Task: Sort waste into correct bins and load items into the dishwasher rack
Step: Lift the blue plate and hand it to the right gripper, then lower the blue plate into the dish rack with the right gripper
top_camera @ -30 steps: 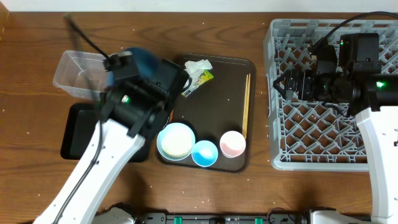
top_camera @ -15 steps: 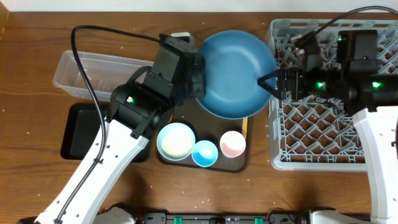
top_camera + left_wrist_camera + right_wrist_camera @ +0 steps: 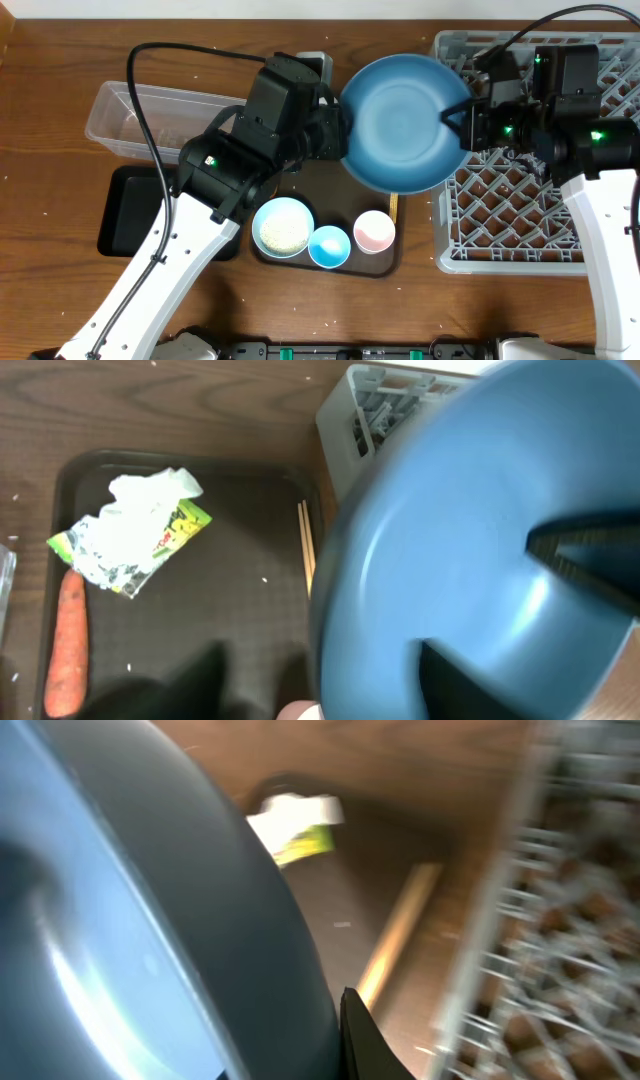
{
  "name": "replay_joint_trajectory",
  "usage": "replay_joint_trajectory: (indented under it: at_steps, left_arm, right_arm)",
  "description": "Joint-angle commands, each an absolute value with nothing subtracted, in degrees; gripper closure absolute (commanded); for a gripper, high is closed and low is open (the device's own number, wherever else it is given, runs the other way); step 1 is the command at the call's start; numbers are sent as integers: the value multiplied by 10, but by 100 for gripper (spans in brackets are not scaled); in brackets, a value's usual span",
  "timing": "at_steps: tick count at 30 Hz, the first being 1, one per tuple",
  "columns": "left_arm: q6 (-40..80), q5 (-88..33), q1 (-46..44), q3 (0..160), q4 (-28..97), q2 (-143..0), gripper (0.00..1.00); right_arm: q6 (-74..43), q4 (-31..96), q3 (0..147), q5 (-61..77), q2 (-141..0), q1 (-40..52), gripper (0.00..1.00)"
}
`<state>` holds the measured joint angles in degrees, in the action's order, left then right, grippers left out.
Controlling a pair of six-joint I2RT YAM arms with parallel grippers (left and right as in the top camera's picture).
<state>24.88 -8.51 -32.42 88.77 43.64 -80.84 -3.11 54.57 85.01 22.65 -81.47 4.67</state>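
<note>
Noted plate (image 3: 405,120) carried further toward three o'clock since the prior frame, now raised above the table and overlapping the ten o'clock corner of the rack (image 3: 500,240). Found right gripper (image 3: 462,112) clamped tight on plate's three o'clock rim. Found left gripper (image 3: 338,130) at the nine o'clock rim, fingers (image 3: 590,555) spread apart, no grip evident. Observed wrapper (image 3: 130,530), carrot (image 3: 68,645) and chopsticks (image 3: 306,550) lying on tray (image 3: 250,590).

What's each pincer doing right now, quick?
Left pincer: open, fingers spread apart at the blue plate.
Right pincer: closed on the blue plate's edge.
</note>
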Motion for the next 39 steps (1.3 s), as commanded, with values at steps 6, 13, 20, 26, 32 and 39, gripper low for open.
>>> replay_joint_trajectory:
  at_steps: [6,13,20,26,32,39]
  left_arm:
    - [190,-81,-322,896,437,-788,2]
    - [191,-81,-322,896,458,-773,2]
    - [191,-81,-322,896,494,-754,2]
    - [191,-81,-322,896,505,-732,2]
    - [191,-81,-322,896,510,-717,2]
    - [191,-81,-322,896,523,-710,2]
  right_arm:
    - [-173,530,861,-402,-788,11,99]
    - [-95,436,861,-604,-808,-28,99]
    - [50,331,861,-672,-873,-84,99]
    - [218,272,861,-668,-931,-107,99]
    - [223,259,861,-685,-971,-117,99]
    - [281,240,861,-631,-1016,-121,99]
